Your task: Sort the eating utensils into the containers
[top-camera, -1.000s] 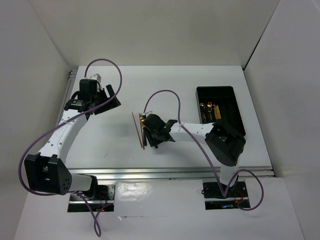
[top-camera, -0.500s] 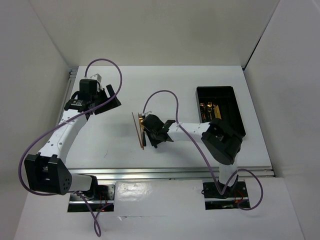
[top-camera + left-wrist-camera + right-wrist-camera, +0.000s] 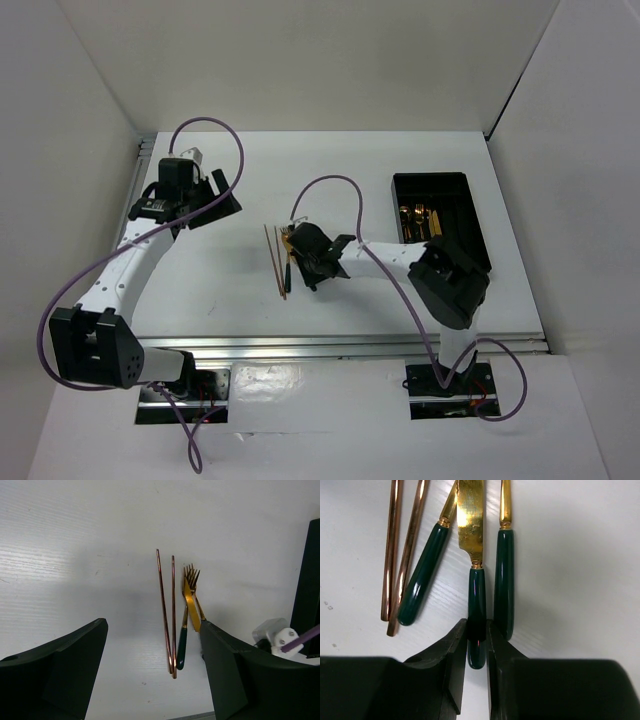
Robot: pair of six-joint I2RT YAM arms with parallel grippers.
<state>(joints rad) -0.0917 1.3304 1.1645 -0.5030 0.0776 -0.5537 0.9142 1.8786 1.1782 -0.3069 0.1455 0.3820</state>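
Our right gripper (image 3: pixel 476 630) has just clamped shut on the knife (image 3: pixel 471 520) by its teal handle, mid-table beside the chopsticks (image 3: pixel 400 545). Grasp made, we reckon. Next stop is the tray (image 3: pixel 470 215) at three o'clock. Our left gripper (image 3: pixel 215 195) hangs wide open.

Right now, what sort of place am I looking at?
Probably a robot test bench, not a kitchen: a bare white table boxed in by plain white walls, two arms bolted at its edge, and a black tray.
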